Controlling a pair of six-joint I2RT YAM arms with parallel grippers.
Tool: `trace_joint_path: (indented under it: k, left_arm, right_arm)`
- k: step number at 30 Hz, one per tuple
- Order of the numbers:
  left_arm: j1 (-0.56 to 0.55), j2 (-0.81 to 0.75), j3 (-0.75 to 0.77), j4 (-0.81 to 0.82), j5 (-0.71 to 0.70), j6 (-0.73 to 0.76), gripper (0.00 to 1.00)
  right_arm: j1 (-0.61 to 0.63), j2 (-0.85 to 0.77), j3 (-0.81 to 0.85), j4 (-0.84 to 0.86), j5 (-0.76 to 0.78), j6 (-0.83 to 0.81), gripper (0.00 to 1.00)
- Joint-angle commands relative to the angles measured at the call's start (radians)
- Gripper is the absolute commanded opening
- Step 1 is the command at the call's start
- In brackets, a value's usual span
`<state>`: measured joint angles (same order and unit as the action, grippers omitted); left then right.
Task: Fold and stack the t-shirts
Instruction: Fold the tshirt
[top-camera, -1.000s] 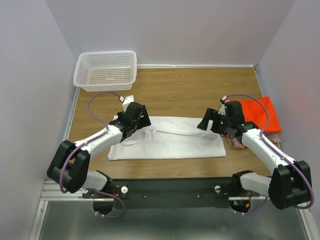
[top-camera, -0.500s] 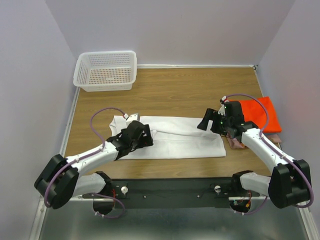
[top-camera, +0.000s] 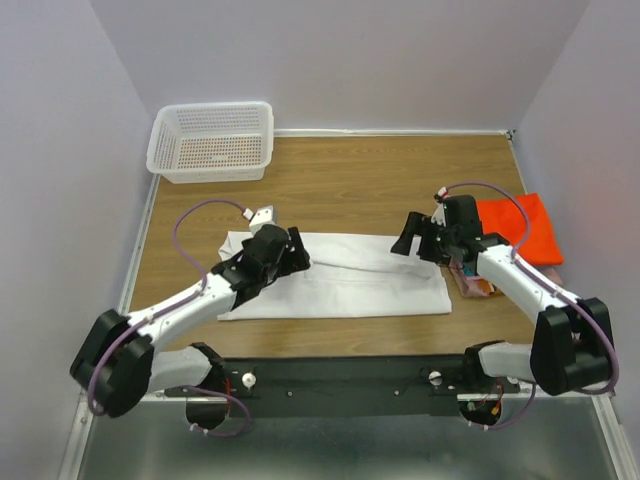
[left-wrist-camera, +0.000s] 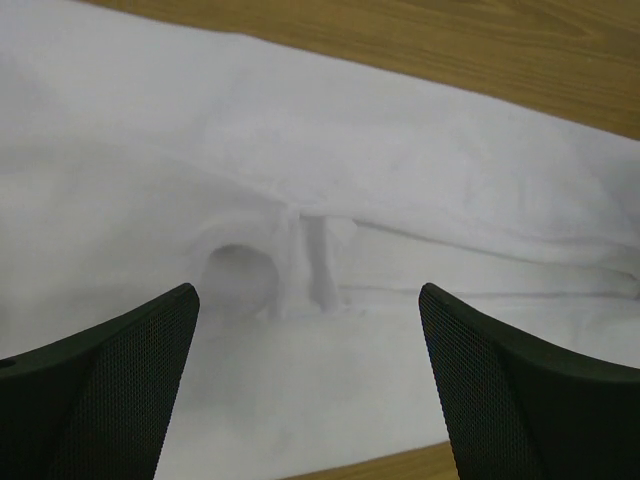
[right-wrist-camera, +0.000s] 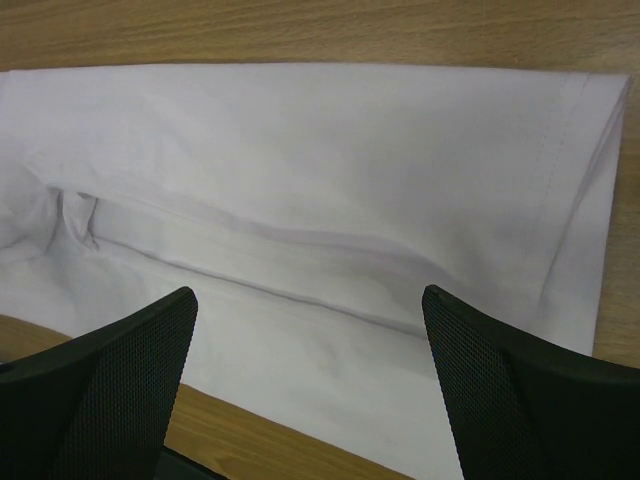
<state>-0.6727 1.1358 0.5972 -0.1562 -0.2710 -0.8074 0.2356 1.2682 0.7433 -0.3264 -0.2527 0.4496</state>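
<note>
A white t-shirt (top-camera: 350, 280) lies folded lengthwise into a long strip across the middle of the table. My left gripper (top-camera: 297, 252) hovers open over its left end, above the collar bunch (left-wrist-camera: 295, 265); nothing sits between its fingers (left-wrist-camera: 110, 380). My right gripper (top-camera: 405, 236) is open above the strip's right part, facing the hem (right-wrist-camera: 570, 190), its fingers (right-wrist-camera: 520, 380) empty. The left wrist view fills with white cloth (left-wrist-camera: 330, 170), as does the right wrist view (right-wrist-camera: 320, 150). An orange-red folded t-shirt (top-camera: 522, 225) tops a stack at the right, with pink and brown edges (top-camera: 470, 284) showing under my right arm.
A white mesh basket (top-camera: 212, 140) stands at the back left corner. Bare wooden table (top-camera: 370, 180) lies behind the white shirt. Walls close in on the left, back and right. A black rail (top-camera: 340, 380) runs along the near edge.
My left gripper swung toward the near edge of the shirt, then back up over its left end. My right gripper shifted slightly left and farther back. Both stayed open.
</note>
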Motion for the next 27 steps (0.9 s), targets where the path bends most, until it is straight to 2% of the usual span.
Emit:
trace_joint_path:
  k: [1,6,12,18,20,21,27]
  left_arm:
    - [0.038,0.170,0.088,0.032,-0.040,0.039,0.98]
    - [0.137,0.275,0.056,0.130,0.091,0.037,0.98]
    - [0.151,0.444,0.113,0.196,0.170,0.050,0.98]
    - [0.153,0.688,0.321,0.192,0.257,0.100,0.98]
    - [0.151,0.778,0.433,0.184,0.273,0.117,0.98]
    - [0.151,0.806,0.507,0.182,0.326,0.126,0.98]
    - [0.133,0.976,0.787,0.126,0.417,0.165,0.98]
  right_arm:
    - [-0.001,0.104,0.066,0.064,-0.042,-0.017,1.00]
    - [-0.001,0.241,0.113,0.082,-0.054,0.018,1.00]
    - [-0.001,0.269,0.047,0.084,-0.043,0.041,1.00]
    - [0.002,0.148,-0.138,0.079,-0.094,0.038,1.00]
    - [0.016,0.077,-0.186,0.079,-0.112,0.037,1.00]
    - [0.027,0.060,-0.215,0.081,-0.126,0.043,1.00]
    - [0.194,-0.039,-0.271,0.079,-0.135,0.122,1.00]
